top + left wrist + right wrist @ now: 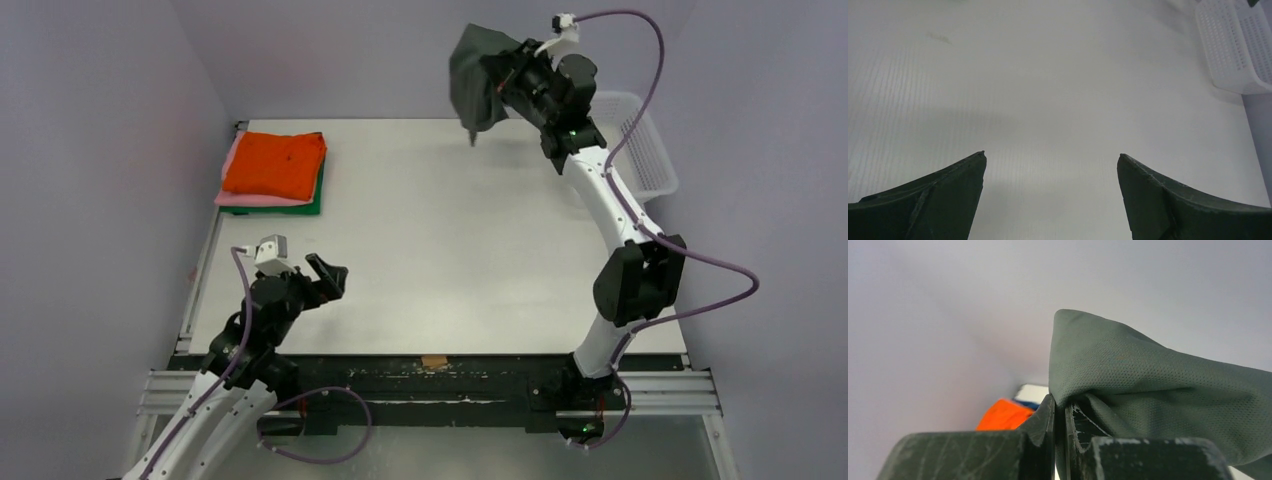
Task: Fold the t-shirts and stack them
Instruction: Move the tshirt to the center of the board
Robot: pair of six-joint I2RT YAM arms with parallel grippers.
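The dark grey t-shirt [1158,385] is matt cloth with a fine pinhole knit, softly creased. The right gripper [1060,407] has fingers [1040,422] of hard dark plastic, dull and scored with pale scratches. The left gripper [1051,155] has fingers [948,195] that are equally dark and matt, rough along their edges. The table [1048,75] is white and faintly ribbed, with a soft sheen. The basket [1228,45] is white moulded plastic mesh, slightly glossy. The orange t-shirt [275,163] looks like soft matt cloth. The frame rail [670,392] is bare silvery metal.

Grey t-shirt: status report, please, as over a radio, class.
Right gripper shut on grey t-shirt, held aloft. Left gripper open, empty. Folded stack far left. White basket far right, not blocking.
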